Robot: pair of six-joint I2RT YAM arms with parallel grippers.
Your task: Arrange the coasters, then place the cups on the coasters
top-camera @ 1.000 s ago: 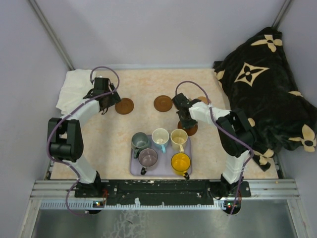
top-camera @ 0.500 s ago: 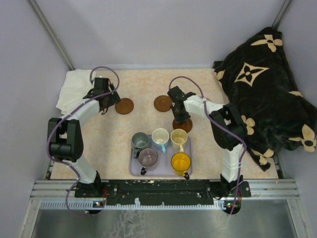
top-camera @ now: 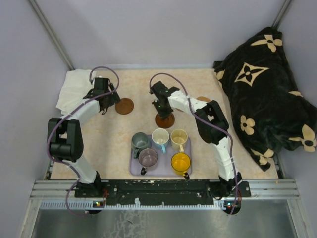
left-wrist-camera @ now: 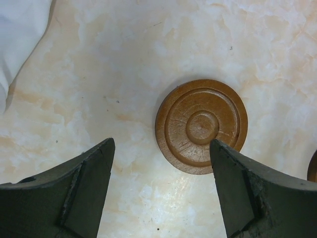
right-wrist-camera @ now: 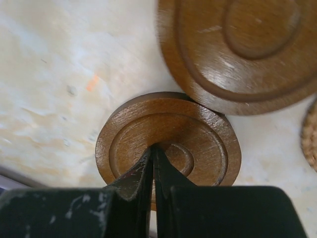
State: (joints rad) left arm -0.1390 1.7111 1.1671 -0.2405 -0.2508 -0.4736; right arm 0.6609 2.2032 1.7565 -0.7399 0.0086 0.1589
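The fingers (left-wrist-camera: 84, 191) of the left gripper (left-wrist-camera: 161, 144) stand wide apart and hold nothing. This gripper is at the far left of the marbled table (top-camera: 109, 134), just beside a crumpled white cloth (top-camera: 74, 89). In its wrist view a brown ringed coaster (left-wrist-camera: 201, 126) lies flat on the table between the two fingers, nearer the right-hand one. That finger's tip crosses the disc's rim in the picture, but does not touch it. Toward the middle, the right gripper (right-wrist-camera: 152, 151) has its fingers pressed tightly together, with nothing clamped between them. Their joined tips come down on the centre ring of a second coaster (right-wrist-camera: 198, 144), which lies flat on the table. A third coaster (right-wrist-camera: 237, 49) meets this one's far edge. Whether it overlaps the edge or only touches it cannot be told. Seen from above, the second coaster sits just beyond the far edge of the lavender tray (top-camera: 163, 168), which lies near the arms' bases. All five cups stand upright on that tray. The grey-green cup (top-camera: 139, 142), the white cup (top-camera: 160, 136) with its blue handle and the cream cup (top-camera: 179, 137) form the far row. The mauve cup (top-camera: 148, 157) and the yellow cup (top-camera: 181, 162) form the near row. Further right, a tan coaster (top-camera: 203, 99) shows partly behind the right arm. A black blanket (top-camera: 262, 84) with cream flower shapes is heaped at the far right.
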